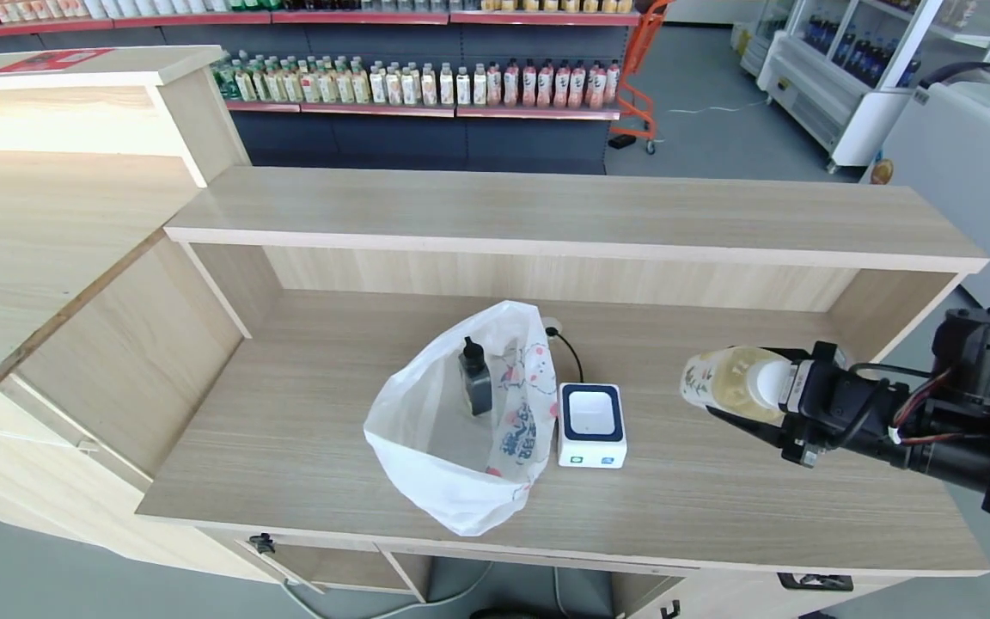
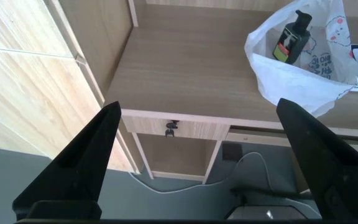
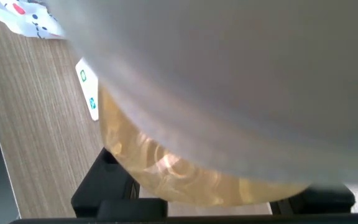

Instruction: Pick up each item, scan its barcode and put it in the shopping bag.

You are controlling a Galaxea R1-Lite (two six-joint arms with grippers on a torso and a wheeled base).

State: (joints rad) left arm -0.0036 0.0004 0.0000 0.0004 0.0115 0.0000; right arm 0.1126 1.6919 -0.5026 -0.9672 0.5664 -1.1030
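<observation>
Nearest the robot, the left gripper (image 2: pixel 199 107) hangs above and in front of the near-left edge of the light wooden checkout counter (image 1: pixel 306 430), its two dark fingers spread wide with nothing between them. On the right, the right gripper (image 1: pixel 761 385) is clamped on a clear plastic bottle of pale yellow drink with a white cap (image 1: pixel 714 378), held on its side in the air above the counter, base pointing towards the scanner and well apart from it. Farther in, the white box-shaped barcode scanner with a dark blue frame (image 1: pixel 591 424) sits on the counter, touching the side of the open white plastic shopping bag (image 1: pixel 409 413), and a black cable (image 1: pixel 571 352) runs back from it. A dark pump-top bottle (image 1: pixel 475 378) already stands inside the bag, so one item looks finished. The drink bottle is picked up but, as I judge it, still has to be brought over the scanner window and then lowered into the bag. Beyond the counter stand store shelves lined with bottled drinks (image 1: pixel 426 86).
</observation>
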